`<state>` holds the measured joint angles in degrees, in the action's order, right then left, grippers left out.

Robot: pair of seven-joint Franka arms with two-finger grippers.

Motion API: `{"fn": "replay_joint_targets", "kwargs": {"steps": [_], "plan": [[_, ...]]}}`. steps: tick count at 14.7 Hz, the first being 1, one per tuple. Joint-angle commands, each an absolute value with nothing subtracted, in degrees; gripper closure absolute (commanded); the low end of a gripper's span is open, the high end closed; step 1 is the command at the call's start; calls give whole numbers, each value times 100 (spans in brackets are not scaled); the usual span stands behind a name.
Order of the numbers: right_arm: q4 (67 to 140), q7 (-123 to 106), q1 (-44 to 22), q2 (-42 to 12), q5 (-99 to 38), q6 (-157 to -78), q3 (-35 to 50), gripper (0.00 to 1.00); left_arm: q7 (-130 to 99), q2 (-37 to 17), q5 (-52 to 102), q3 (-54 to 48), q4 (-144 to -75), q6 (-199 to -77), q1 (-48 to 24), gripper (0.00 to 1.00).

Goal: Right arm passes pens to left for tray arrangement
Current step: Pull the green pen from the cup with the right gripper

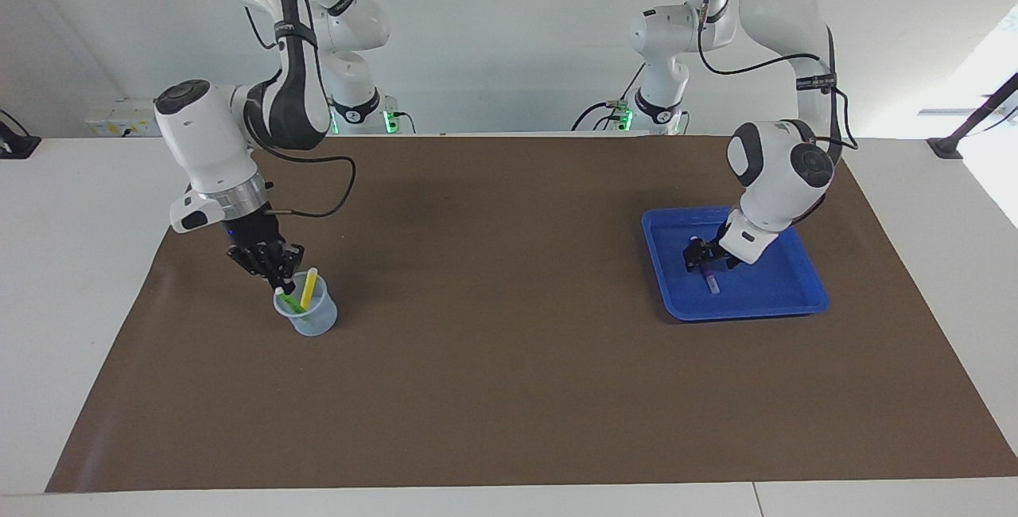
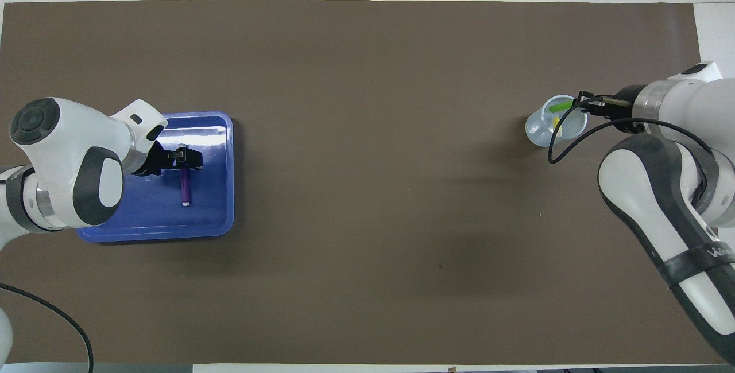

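Note:
The purple pen lies flat in the blue tray at the left arm's end of the table. My left gripper is open just over the end of the pen farther from the robots. The green pen and the yellow pen lean in a small clear cup at the right arm's end. My right gripper is at the cup's rim, right at the green pen's pale cap end.
A brown mat covers the table, with white table surface around it. A black cable loops from the right wrist beside the cup.

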<state>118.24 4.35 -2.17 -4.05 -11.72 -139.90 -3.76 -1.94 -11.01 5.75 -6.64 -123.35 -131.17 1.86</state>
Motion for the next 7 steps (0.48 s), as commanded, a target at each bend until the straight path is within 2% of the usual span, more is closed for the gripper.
{"fn": "replay_joint_targets", "kwargs": {"steps": [1, 4, 7], "plan": [[11576, 387, -211, -89, -1292, -13405, -369, 100, -149, -1020, 518, -650, -12043, -12633, 211, 0], [11435, 387, -211, 228, -1213, -12931, -369, 100, -246, -1020, 702, -650, -11226, -11535, 211, 0], [10830, 570, -220, 168, -1204, -12192, -360, 100, -683, -984, 826, -659, -10619, -10734, 211, 0]]}}
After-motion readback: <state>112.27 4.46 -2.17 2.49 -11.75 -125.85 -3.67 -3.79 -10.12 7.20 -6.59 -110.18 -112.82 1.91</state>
